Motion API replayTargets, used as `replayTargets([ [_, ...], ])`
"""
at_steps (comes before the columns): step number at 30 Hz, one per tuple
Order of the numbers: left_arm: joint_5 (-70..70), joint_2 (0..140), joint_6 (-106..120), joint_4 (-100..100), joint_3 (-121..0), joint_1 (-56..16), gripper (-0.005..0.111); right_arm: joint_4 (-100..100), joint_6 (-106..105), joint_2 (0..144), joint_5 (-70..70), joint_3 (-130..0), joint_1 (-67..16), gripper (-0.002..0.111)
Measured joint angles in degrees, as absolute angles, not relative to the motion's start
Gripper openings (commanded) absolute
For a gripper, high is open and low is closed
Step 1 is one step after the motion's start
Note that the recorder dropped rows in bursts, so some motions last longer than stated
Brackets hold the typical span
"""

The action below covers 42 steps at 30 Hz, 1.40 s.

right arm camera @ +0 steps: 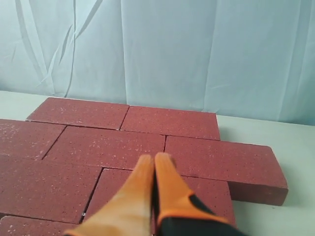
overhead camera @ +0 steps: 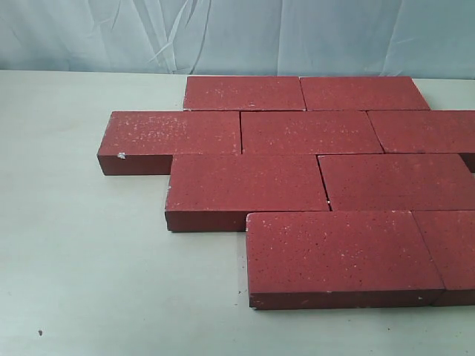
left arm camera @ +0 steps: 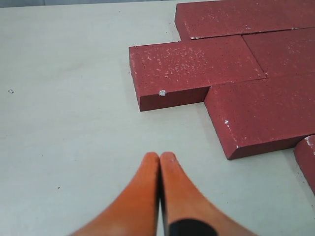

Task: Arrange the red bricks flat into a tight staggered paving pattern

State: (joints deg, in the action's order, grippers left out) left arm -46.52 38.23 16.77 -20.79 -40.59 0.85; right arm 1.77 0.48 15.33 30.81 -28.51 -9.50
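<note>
While the left gripper [left arm camera: 159,158] hovers over bare table [overhead camera: 82,259] with its orange fingers pressed together, the nearest brick, the chipped one [overhead camera: 174,133], lies at about one o'clock from the fingertips (counting the way they point as twelve). In the exterior view its long axis runs nine to three. It forms the nine o'clock end of the red bricks [overhead camera: 312,178], which lie flat in four staggered rows with mostly tight seams. Any last nudge there probably falls to the left arm. Toward the three o'clock side, the right gripper [right arm camera: 154,160] hangs above the paving, fingers likewise closed on nothing.
</note>
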Motion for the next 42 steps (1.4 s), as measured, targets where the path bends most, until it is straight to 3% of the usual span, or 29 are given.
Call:
replayTargets([
  [11,-46.52,38.23,16.77,-20.79,-40.59,0.85,0.000,0.67,0.48,7.50,30.32,-27.63,-2.59,-0.001],
  [27,-46.52,38.23,16.77,-20.79,-40.59,0.85,0.000,1.30,0.48,0.37,28.17,-10.50,-2.28,-0.001],
  [42,-46.52,38.23,16.77,-20.79,-40.59,0.85,0.000,0.83,0.48,0.37,24.74,-4.12,-2.28,-0.001],
])
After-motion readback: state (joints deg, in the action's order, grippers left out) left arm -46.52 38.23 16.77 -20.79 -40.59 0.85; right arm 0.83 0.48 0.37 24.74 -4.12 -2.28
